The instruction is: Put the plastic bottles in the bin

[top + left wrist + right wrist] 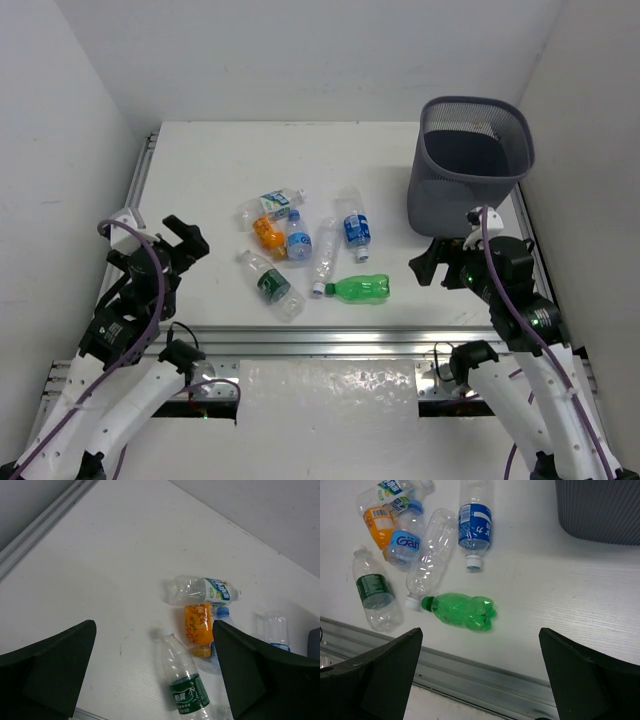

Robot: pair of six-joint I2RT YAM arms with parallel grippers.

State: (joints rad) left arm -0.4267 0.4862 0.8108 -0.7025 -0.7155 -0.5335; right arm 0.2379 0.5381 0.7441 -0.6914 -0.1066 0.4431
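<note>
Several plastic bottles lie in a cluster mid-table: a bright green one, a dark-green-label one, an orange one, and clear ones with blue labels. The dark grey mesh bin stands upright at the back right; its wall shows in the right wrist view. My left gripper is open and empty, left of the cluster. My right gripper is open and empty, right of the green bottle, in front of the bin.
An aluminium rail runs along the table's near edge, also seen in the right wrist view. White walls enclose the table on the left, back and right. A rail edges the table's left side.
</note>
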